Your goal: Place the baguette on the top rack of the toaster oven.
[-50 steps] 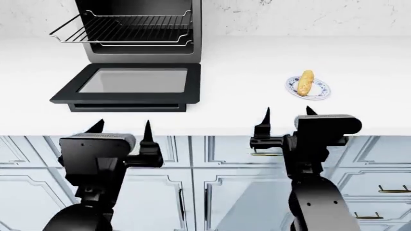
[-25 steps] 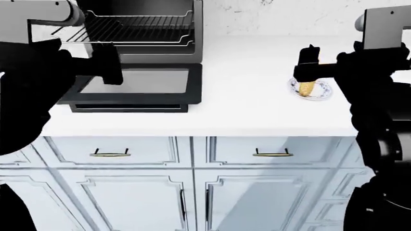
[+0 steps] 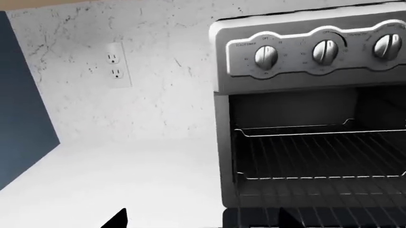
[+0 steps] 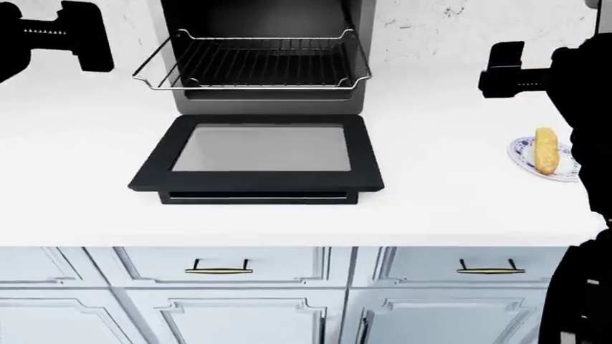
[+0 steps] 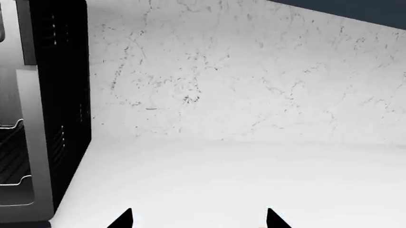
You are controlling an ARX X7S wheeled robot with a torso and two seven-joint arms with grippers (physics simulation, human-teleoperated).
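Observation:
The baguette (image 4: 546, 150) lies on a small blue-patterned plate (image 4: 522, 150) at the counter's right edge in the head view. The toaster oven (image 4: 356, 14) stands at the back with its door (image 4: 258, 149) dropped flat. Its top rack (image 4: 258, 68) is pulled out over the door, with nothing on it. My left gripper (image 3: 203, 221) hovers open left of the oven, level with the rack (image 3: 317, 152). My right gripper (image 5: 199, 219) is open above the counter right of the oven, in front of the baguette and apart from it. Both hold nothing.
White counter (image 4: 77, 186) runs the full width, with cabinet drawers (image 4: 220, 269) below its front edge. A wall socket (image 3: 115, 65) sits on the speckled backsplash left of the oven. Three knobs (image 3: 324, 51) line the oven's top panel.
Both arms rose from below the counter's front edge to oven height. The head view shifted, so the oven now sits centred and the baguette at the far right.

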